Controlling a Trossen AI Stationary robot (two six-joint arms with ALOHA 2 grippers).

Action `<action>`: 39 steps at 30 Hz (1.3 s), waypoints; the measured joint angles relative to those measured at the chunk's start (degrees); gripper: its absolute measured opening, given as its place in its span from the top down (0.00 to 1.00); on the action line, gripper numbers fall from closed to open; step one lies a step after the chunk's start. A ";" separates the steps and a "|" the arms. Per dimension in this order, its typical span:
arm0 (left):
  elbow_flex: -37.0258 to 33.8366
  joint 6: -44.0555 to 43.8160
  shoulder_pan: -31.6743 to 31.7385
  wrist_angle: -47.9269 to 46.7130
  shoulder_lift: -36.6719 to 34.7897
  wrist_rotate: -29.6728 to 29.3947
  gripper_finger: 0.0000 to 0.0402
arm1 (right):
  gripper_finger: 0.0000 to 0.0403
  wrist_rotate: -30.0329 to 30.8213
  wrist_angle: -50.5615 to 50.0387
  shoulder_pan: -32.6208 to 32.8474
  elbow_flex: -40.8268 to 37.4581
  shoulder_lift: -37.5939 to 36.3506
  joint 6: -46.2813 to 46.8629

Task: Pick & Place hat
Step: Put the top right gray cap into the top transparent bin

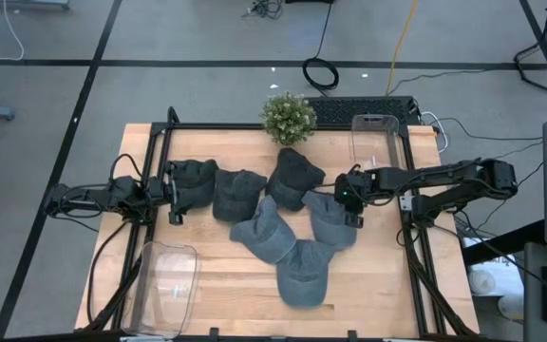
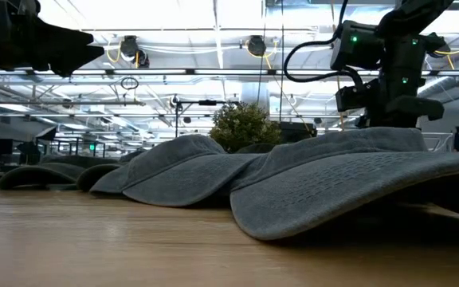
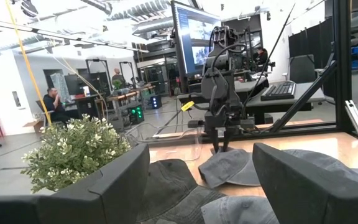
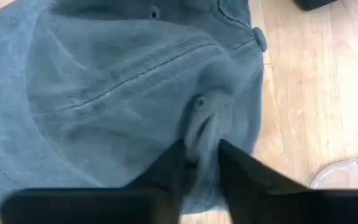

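At the far left of the table the left gripper (image 1: 172,198) is held raised with its fingers (image 3: 303,180) spread apart and nothing between them, parked beside the leftmost dark hat (image 1: 194,183), so the arm appears to be kept waiting out of the way. A clear bin (image 1: 164,285) stands at the near left corner of the table (image 1: 226,294), presumably set there to receive hats. Across the middle the gray and dark hats are heaped in an overlapping cluster, a gray one (image 1: 266,231) lying over its neighbours, which suggests they are meant to be drawn off one at a time. A small potted plant (image 1: 287,117) is placed at the far edge, clear of the working area. To the right, the right gripper (image 4: 199,163) is pressed down onto a gray hat (image 1: 332,220) and its fingers (image 4: 166,171) are pinched together on a raised fold of the crown fabric; the fold is likely gathered because the soft cloth offers no rigid edge to grip. The hat lies on the wood, not yet lifted. A second clear bin (image 1: 372,141) stands at the far right.
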 joint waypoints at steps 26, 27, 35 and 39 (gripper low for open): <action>0.00 0.01 0.01 -0.02 0.00 0.02 0.27 | 1.00 7.94 -4.86 2.29 7.06 -20.01 -1.18; 0.00 0.01 -0.01 -0.02 0.00 0.00 0.27 | 1.00 9.94 -4.85 2.29 7.06 -21.16 -1.13; 0.00 0.00 -0.01 -0.02 0.00 0.00 0.27 | 1.00 19.57 0.02 2.26 7.08 -28.90 -2.09; 0.00 0.01 0.01 0.00 -0.02 0.00 0.27 | 1.00 19.61 6.96 2.25 7.15 -31.94 -4.80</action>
